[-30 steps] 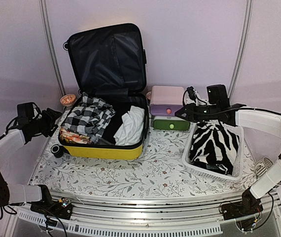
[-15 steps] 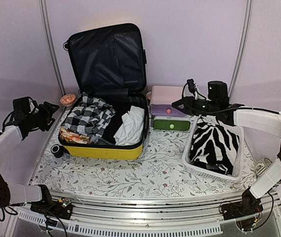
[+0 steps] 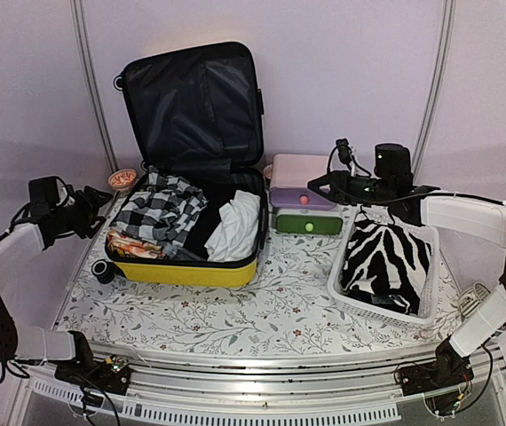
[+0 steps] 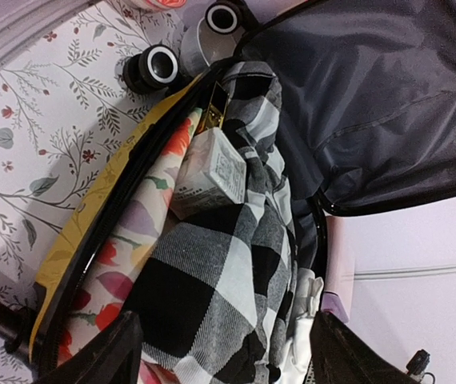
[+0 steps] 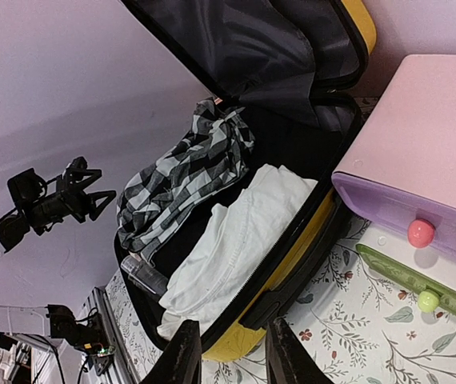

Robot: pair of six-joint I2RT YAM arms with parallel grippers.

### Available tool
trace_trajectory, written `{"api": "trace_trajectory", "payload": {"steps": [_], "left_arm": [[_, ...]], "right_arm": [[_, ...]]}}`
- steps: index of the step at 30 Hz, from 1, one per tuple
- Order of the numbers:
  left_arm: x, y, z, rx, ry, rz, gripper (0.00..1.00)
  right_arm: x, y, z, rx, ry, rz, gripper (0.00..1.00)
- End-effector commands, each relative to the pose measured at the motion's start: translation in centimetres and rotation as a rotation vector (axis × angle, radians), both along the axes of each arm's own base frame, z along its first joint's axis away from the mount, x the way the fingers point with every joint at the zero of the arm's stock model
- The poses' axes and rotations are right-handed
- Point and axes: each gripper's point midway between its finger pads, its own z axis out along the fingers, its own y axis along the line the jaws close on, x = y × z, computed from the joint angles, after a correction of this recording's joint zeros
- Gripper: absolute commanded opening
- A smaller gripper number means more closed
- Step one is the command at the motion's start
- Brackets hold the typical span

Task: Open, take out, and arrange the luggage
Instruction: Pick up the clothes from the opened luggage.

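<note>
The yellow suitcase [image 3: 186,272] lies open at the back left, its black-lined lid [image 3: 191,102] upright against the wall. Inside are a black-and-white checked cloth [image 3: 160,213], a white cloth [image 3: 235,226], a floral cloth [image 4: 144,240], a small box [image 4: 212,172] and a clear bottle [image 5: 144,276]. My left gripper [image 3: 98,209] hovers open and empty just left of the suitcase, facing the checked cloth [image 4: 212,272]. My right gripper [image 3: 320,186] is open and empty above the drawer box, right of the suitcase, facing the white cloth [image 5: 228,240].
A pink-and-green drawer box [image 3: 302,206] stands right of the suitcase. A white mesh basket [image 3: 346,297] holding a zebra-striped cloth [image 3: 386,257] sits at the right. A small bowl [image 3: 122,179] is at the back left by the suitcase wheels [image 4: 162,64].
My right gripper has risen slightly by the drawer box. My left gripper rose slightly, then dropped back beside the suitcase.
</note>
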Motion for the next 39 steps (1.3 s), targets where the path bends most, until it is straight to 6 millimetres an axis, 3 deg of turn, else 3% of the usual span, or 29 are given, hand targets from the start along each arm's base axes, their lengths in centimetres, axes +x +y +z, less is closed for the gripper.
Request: {"api": "trace_trajectory", "payload": {"steps": [1,8,17,22,31,39], "left_arm": [[0.1,-0.6,-1.3,-0.033,0.013,-0.047,0.74],[-0.6,-1.4,-3.2,-0.07,0.042,-0.065,0.73],[-1.5,-1.6,-4.1,-0.08,0.067,-0.047,0.71],[-0.6,-1.6,-2.9,-0.077,0.002,-0.062,0.38],[1.9,-1.5,-0.6,-0.064,-0.073,-0.094,0.34],[2.8,-1.2,2.3,-0.01,-0.121,-0.102,0.34]], "right_arm": [[-0.9,0.5,1.9,0.031,-0.04,0.026,0.31],[-1.3,0.2,1.7,0.018,-0.033,0.018,0.31],[-1.4,0.2,1.3,0.015,-0.026,0.025,0.31],[-1.7,0.2,1.2,0.014,-0.023,0.032,0.31],[-2.3,-0.1,0.7,0.011,-0.012,0.034,0.31],[-2.5,0.7,-0.1,0.007,0.008,0.063,0.31]]}}
